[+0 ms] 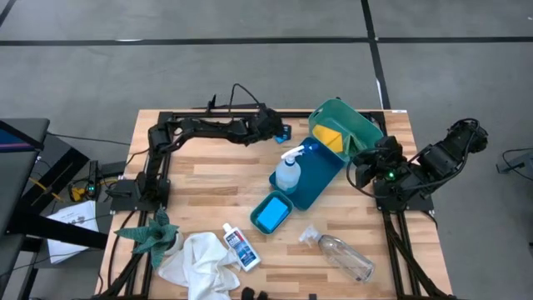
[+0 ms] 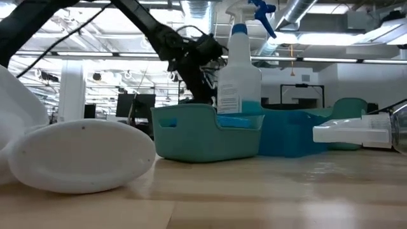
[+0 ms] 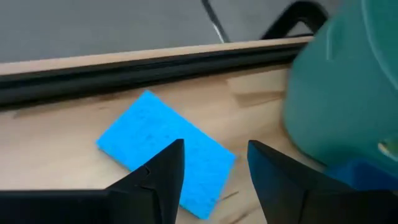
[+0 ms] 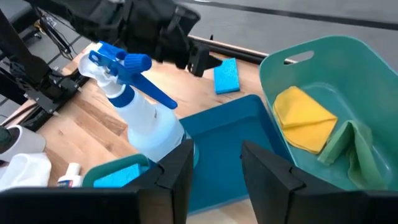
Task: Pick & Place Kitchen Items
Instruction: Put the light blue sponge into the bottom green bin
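Now | left fingers [image 3: 214,171] open over blue sponge [image 3: 163,151] | teal tub [image 3: 342,93] beside | right fingers [image 4: 216,168] open

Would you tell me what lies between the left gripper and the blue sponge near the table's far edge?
Nothing: in the left wrist view the open left gripper hangs just over the blue sponge, with the teal tub beside it.

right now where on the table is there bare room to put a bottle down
Bare wood lies left of the spray bottle, between the left arm's base and the small teal tub. Crowded: the front edge, with plant, white cloth, small bottle and clear bottle.
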